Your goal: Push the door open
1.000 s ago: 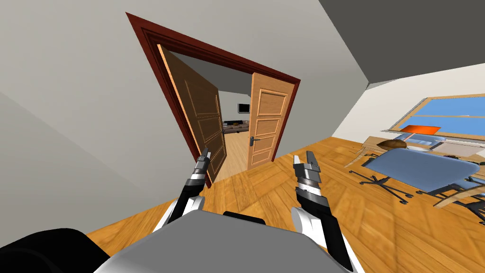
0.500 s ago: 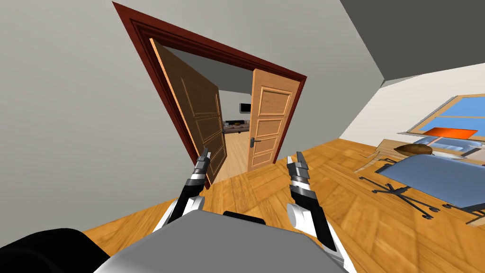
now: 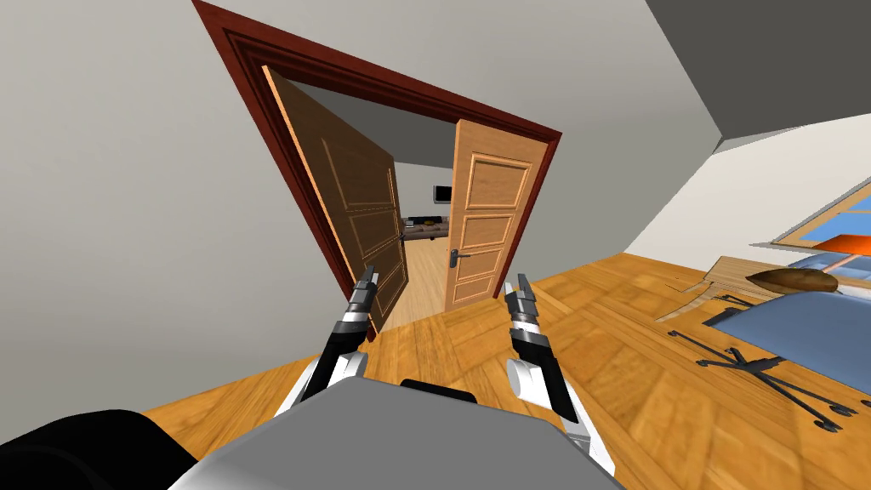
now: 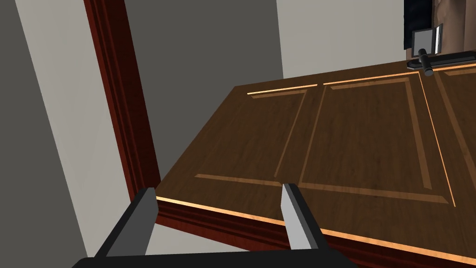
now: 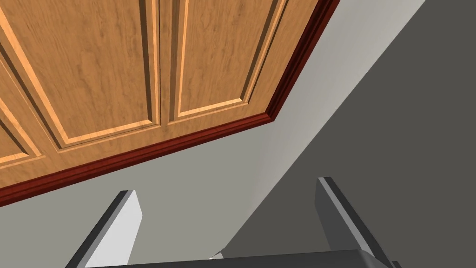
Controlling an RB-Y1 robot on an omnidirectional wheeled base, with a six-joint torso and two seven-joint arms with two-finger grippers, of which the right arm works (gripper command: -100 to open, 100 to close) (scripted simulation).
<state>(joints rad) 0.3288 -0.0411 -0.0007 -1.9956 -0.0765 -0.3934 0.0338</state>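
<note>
Now facing a two-leaf door (image 3: 361, 213), already partly ajar, close ahead.
Holding left jaws and right jaws spread wide, gripping nothing, just short of the wood. Aiming the left jaws at the dark left leaf (image 4: 348, 139) beside the red frame (image 4: 116, 93), the right jaws at the paler right leaf (image 5: 93, 70). Judging the left jaws nearer; pushing forward flat against that upright leaf, toward its handle (image 4: 425, 63) edge, looking like the coming move.

chair (image 3: 816, 336): cut off at right edge
window (image 3: 832, 225): mostly beyond right edge
far room (image 3: 423, 228): furnishings too small to tell
dark door (image 4: 353, 139): runs past wrist view's edge
</note>
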